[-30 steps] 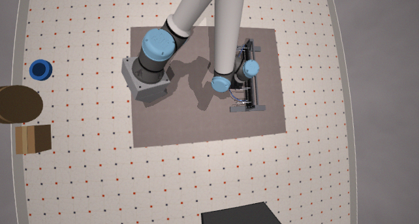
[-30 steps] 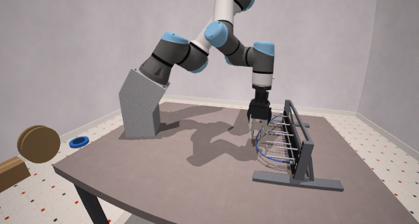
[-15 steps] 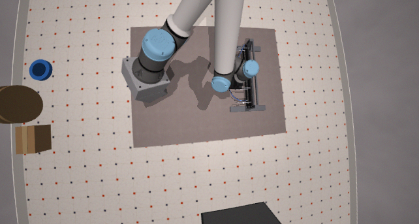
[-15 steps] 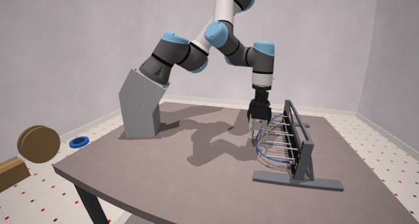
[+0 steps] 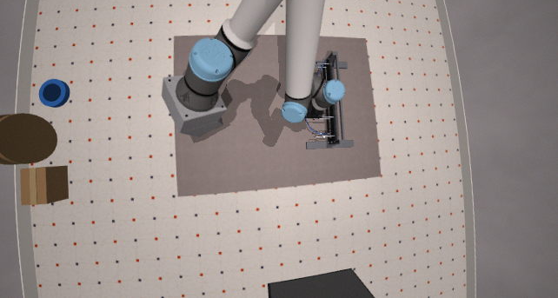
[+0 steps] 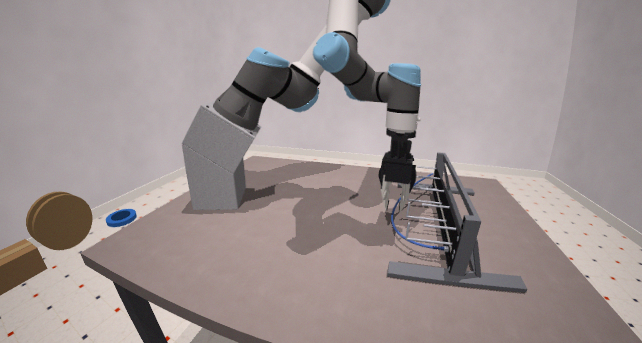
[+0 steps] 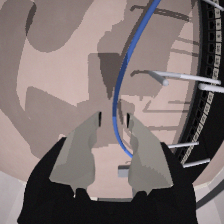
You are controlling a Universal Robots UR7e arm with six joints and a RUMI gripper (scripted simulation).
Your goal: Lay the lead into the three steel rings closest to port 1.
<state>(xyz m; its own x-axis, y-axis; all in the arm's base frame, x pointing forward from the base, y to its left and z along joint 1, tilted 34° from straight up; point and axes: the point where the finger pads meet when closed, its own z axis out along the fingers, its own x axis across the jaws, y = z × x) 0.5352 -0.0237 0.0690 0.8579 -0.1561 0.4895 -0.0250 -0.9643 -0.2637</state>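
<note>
The dark free-standing rack stands upright on the right part of the table, with steel rods and rings sticking out toward the arm. The blue lead loops out in front of the rack, with its plugged end near the close end of the rack. My gripper points down just in front of the rods. Its fingers stand narrowly apart with the lead running loosely between them, nearer the right finger. The gripper itself is hidden under the wrist in the overhead view.
The grey arm pedestal stands on the table's left part. On the floor to the left are a blue ring, a brown disc and a cardboard box. A dark block lies beyond the table's edge.
</note>
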